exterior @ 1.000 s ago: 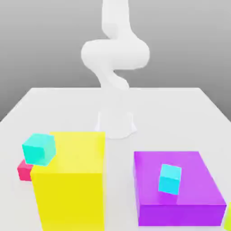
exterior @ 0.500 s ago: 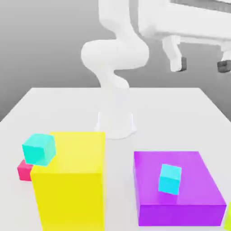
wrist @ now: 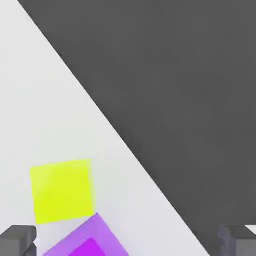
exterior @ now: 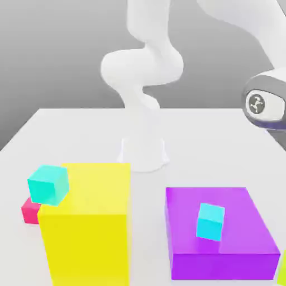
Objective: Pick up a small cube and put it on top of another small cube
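Note:
A small cyan cube (exterior: 210, 222) lies tilted on top of the flat purple block (exterior: 246, 223). A second cyan cube (exterior: 48, 184) sits at the upper left corner of the tall yellow block (exterior: 86, 223), and a small red cube (exterior: 30, 210) rests on the table just below it. A lime cube (wrist: 62, 190) lies on the table next to the purple block's corner (wrist: 82, 242) in the hand view. My gripper (wrist: 128, 242) is high above them. It is open, with both dark fingertips (wrist: 17, 240) far apart and nothing between them.
The arm's white base (exterior: 143, 151) stands at the middle of the white table (exterior: 72, 134), and a wrist joint (exterior: 262, 103) hangs at the exterior view's right. A lime sliver (exterior: 282, 268) shows at the lower right corner. In the hand view the table edge (wrist: 125, 145) runs diagonally against dark floor.
The arm has swung: the hand seen at the exterior view's upper right half a second ago has left that view, and a wrist joint has come in lower. No cube has moved.

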Controlling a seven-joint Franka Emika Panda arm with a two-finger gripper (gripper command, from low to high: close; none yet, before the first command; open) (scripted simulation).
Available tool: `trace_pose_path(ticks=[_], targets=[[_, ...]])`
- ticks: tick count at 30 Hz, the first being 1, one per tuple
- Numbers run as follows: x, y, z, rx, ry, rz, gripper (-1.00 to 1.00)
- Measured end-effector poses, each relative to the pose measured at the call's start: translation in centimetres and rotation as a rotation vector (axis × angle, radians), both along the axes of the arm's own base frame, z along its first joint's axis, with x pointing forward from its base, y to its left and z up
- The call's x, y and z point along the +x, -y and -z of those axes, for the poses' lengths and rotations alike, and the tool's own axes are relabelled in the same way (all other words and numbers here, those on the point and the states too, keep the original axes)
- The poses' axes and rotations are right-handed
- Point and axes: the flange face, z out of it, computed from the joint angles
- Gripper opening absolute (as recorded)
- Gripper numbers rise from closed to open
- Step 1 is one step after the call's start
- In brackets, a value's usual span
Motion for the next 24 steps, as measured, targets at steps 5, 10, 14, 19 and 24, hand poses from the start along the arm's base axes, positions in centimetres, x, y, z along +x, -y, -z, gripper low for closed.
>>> trace_pose_path(ticks=[5, 10, 14, 19, 24], targets=[[-1.0, -1.2, 8.1, -0.011, -0.034, -0.048, 0.00], [-1.1, -1.2, 9.0, -0.011, -0.036, -0.048, -1.00], [-1.0, -1.3, 7.8, -0.011, -0.036, -0.049, -1.00], [-1.8, -1.5, 1.6, 0.013, -0.048, -0.041, -1.00], [-2.6, 3.1, -3.1, 0.008, -0.046, 0.093, -1.00]])
